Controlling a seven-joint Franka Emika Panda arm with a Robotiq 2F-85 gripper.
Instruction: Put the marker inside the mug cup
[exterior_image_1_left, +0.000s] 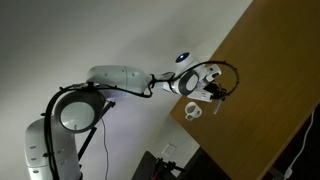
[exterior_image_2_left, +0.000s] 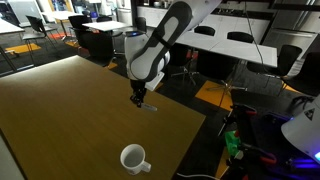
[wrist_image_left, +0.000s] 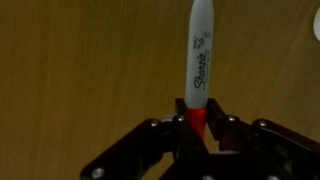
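My arm (exterior_image_1_left: 120, 78) is white: rounded, glossy segments with dark rings at the joints. A black cable (exterior_image_1_left: 233, 67) loops beside the wrist, and a small blue light (exterior_image_1_left: 182, 57) shows there. My gripper (wrist_image_left: 197, 118) is black. Its fingers (wrist_image_left: 228, 128) are carried on matte, angular bar linkages.

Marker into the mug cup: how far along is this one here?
Done: the grasp, since the wrist view shows the gripper shut on the marker. In hand: the carry; in an exterior view the gripper sits over the table, well apart from the mug cup. Left: bring the marker above the mug cup and release it inside.
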